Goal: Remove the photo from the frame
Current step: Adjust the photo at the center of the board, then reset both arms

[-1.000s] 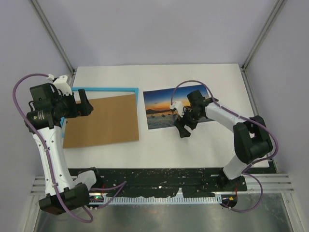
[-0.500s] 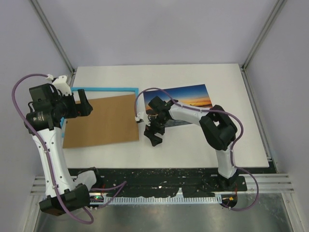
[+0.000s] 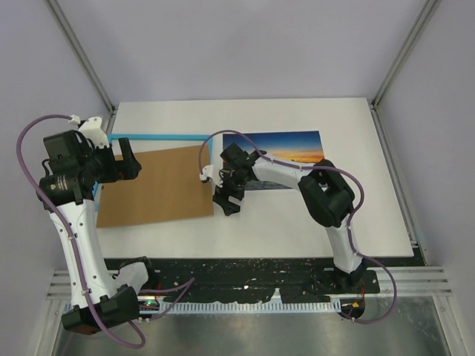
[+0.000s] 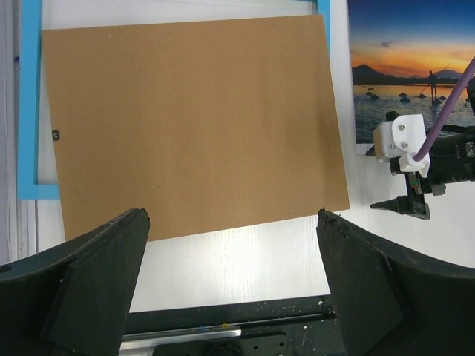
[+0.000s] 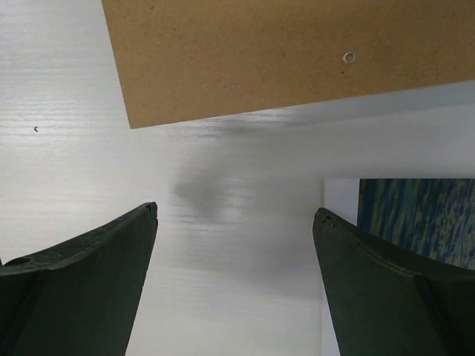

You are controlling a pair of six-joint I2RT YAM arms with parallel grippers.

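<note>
Brown backing board (image 3: 156, 185) lies flat on the white surface (image 3: 297, 230), skewed over the light-blue frame (image 3: 159, 136), whose top and left rails show along the board's edges. The sunset photo (image 3: 297, 144) lies out of the frame, face up on the surface just right of the board and not touching it. The right arm reaches far across to the left, stretched low over the photo's left part. Its tool (image 3: 227, 202) points down, fingers spread wide and empty, over bare surface between the board's near right corner and the photo. The left arm rises tall at the surface's left edge, wrist bent inward. Its tool (image 3: 131, 163) is fully open, holding nothing, above the board's left side.
</note>
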